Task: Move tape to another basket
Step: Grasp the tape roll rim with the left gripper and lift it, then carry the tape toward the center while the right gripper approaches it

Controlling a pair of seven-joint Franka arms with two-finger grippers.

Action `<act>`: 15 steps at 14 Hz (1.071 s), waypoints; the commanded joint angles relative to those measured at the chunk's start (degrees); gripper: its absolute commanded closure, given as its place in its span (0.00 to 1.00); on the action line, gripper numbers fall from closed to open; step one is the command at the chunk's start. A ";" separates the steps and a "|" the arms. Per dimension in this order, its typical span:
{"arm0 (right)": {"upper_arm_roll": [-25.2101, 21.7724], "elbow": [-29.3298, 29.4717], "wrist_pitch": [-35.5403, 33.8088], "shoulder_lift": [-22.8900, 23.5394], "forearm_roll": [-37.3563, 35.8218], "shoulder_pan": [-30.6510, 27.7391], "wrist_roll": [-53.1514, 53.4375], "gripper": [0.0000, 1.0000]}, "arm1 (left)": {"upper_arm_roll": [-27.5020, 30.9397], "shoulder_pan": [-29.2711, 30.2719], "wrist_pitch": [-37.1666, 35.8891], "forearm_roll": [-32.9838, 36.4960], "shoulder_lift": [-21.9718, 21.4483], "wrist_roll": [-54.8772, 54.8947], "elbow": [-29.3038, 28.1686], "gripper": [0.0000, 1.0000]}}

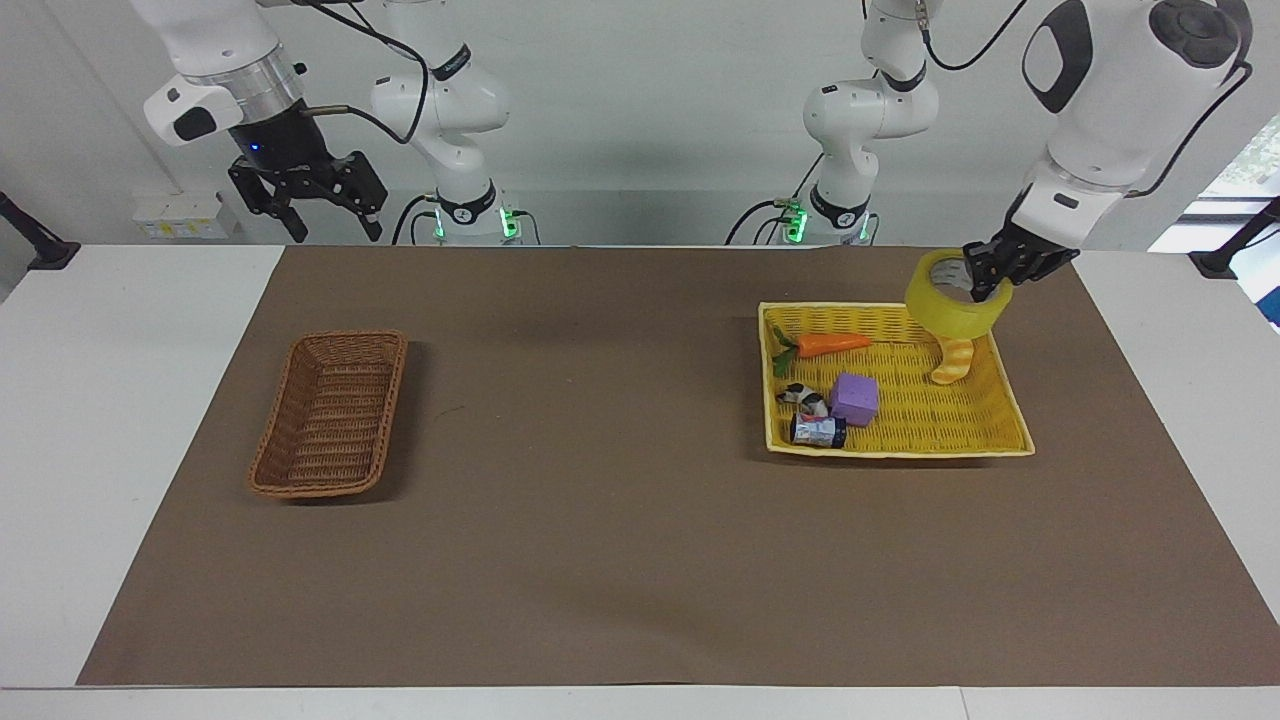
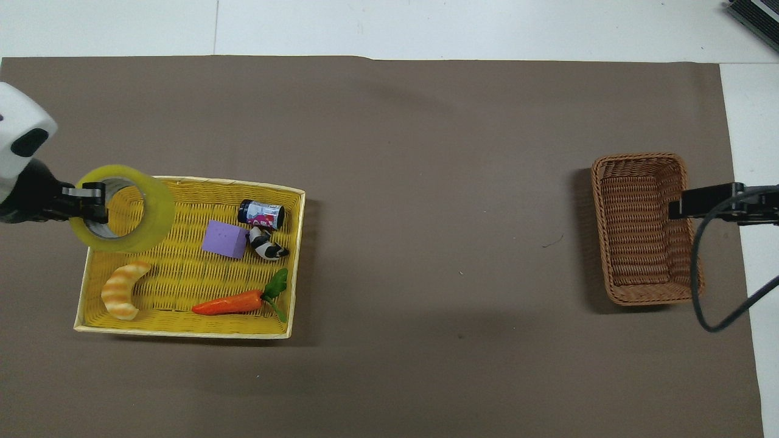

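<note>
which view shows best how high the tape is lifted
The facing view: the tape hangs from the left pincer, clear above the yellow basket. The overhead view shows its ring only, hiding height.
</note>
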 commanded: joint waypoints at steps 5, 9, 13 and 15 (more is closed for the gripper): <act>0.25 -2.99 3.79 1.23 11.48 4.89 1.01 0.00 | -0.91 -7.04 6.00 -10.11 -0.85 -4.61 -2.23 1.00; 0.17 -6.94 8.53 1.94 19.55 8.23 1.28 0.00 | -1.00 -11.60 12.33 -19.16 -0.76 -5.92 -4.09 1.00; 0.25 -11.86 18.62 2.12 25.82 13.58 7.41 0.00 | -1.00 -16.09 23.12 -30.32 -0.58 -8.74 -8.82 1.00; 0.25 -14.15 22.76 2.21 30.56 15.26 8.40 0.00 | -1.09 -18.46 27.88 -33.40 0.46 -8.83 -9.62 1.00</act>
